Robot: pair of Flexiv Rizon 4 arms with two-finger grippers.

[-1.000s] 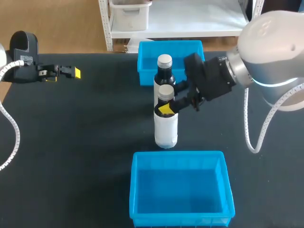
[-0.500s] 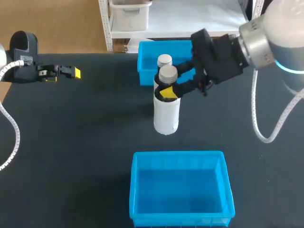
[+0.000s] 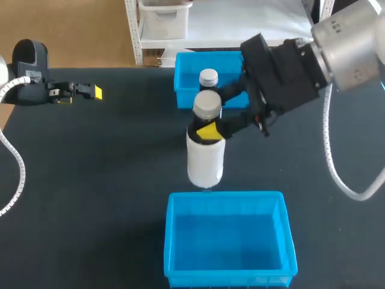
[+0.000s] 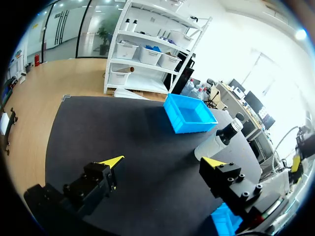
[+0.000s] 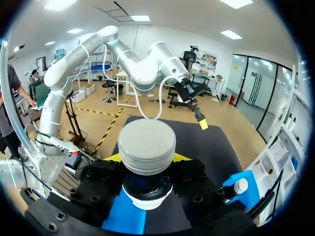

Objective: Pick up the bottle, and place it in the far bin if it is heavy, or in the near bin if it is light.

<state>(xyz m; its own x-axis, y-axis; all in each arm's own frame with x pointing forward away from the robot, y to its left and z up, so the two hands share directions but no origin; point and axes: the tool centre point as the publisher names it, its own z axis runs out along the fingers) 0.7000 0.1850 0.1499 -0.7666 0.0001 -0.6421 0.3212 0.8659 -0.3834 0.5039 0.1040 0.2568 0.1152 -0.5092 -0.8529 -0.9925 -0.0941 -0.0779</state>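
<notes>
Bottle (image 3: 206, 150) is up and upright, white body, dark neck, grey cap; it hangs between the two bins, its base just at the far rim of the near bin (image 3: 169, 241) and, by the look of it, clear of the black table (image 3: 90, 180); the right gripper (image 3: 210, 123) has it by the neck, fingers closed from both sides under the cap, and the right wrist view confirms it, cap dead centre between the black finger blocks; so the pick looks done and we're in the carry, with the weight call to be made; heavy or light can't be read off the pictures, though its spot so near the near bin suggests that is the target; the next move, I'd say, calls for bringing the base over the chosen bin's floor, lowering inside the walls, then letting go; held this high by the neck, it could swing or clip the rim; behind it a second bottle (image 3: 208, 78) stands at the front of the far bin (image 3: 183, 63), inside or just outside I can't tell; way out wide, the left gripper (image 4: 164, 161) sits over bare table, fingers spread, gripping nothing; writing? The white body shows none that can be read.
</notes>
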